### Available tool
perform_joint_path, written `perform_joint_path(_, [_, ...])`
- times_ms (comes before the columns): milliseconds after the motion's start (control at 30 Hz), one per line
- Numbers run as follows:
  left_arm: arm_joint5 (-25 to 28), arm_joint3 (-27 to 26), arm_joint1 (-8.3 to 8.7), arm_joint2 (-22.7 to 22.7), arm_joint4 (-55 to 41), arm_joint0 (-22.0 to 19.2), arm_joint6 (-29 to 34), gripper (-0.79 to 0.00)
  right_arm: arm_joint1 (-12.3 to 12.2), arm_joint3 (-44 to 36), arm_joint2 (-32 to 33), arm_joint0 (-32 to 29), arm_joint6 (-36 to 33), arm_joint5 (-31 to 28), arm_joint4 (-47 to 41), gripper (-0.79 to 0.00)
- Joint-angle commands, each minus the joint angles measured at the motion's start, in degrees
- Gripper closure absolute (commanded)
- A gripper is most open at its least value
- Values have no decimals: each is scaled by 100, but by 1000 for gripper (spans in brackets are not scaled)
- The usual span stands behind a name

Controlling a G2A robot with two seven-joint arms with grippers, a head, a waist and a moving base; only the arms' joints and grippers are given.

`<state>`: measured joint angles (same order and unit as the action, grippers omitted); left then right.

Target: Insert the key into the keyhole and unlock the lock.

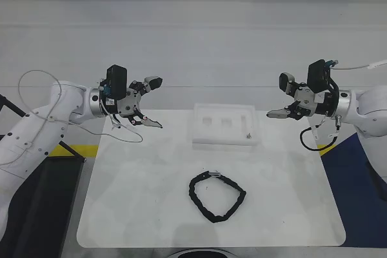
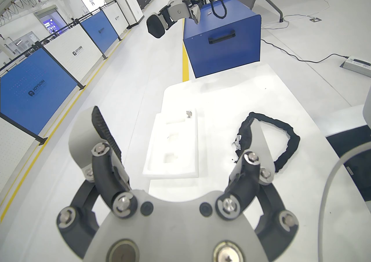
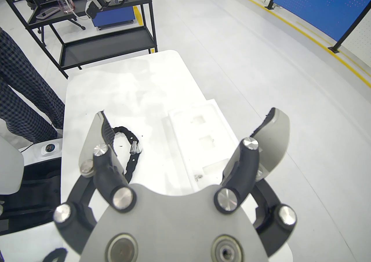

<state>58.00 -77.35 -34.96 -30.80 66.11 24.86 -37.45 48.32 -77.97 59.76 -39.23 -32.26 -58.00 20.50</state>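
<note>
Shows left end effector (image 1: 156, 103) and right end effector (image 1: 278, 98) spread wide and empty, held over the far corners of the white worktop (image 1: 135, 206). Places the small silver metal key (image 1: 248, 135) at the right end of the white foam tray (image 1: 201, 135), near the right end effector, inward of it and toward the robot, and well apart from the left. Leaves the key's long axis too small to judge. Sets the black fabric-sleeved chain lock (image 1: 192, 189) mid-worktop. Favours a right-arm descent.

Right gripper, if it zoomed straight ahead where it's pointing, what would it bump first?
Probably the left gripper, across the table at about the same height, though depth is unclear.
</note>
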Motion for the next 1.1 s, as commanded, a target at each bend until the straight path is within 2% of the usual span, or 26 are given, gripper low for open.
perform_joint_path(0, [0, 0, 0, 0, 0, 0, 0, -784, 0, 0, 0, 0, 0, 0, 0, -785])
perform_joint_path(500, [0, 0, 0, 0, 0, 0, 0, -785, 0, 0, 0, 0, 0, 0, 0, -785])
perform_joint_path(633, [0, 0, 0, 0, -1, 0, 0, -785, 56, 80, -161, -145, 80, 679, 93, -785])
perform_joint_path(833, [0, 0, 0, 0, -1, 0, 0, -785, 305, 598, -780, 79, -212, 1770, -315, -785])
perform_joint_path(933, [0, 0, 0, 0, -1, 0, 0, -785, 494, 941, -1173, 278, -504, 2463, -594, -785])
perform_joint_path(1000, [0, 0, 0, 0, -1, 0, 0, -785, 643, 1159, -1472, 434, -931, 2994, -859, -785])
perform_joint_path(1067, [0, 0, 0, 0, -1, 0, 0, -785, 793, 1380, -1743, 643, -1221, 3239, -927, -785])
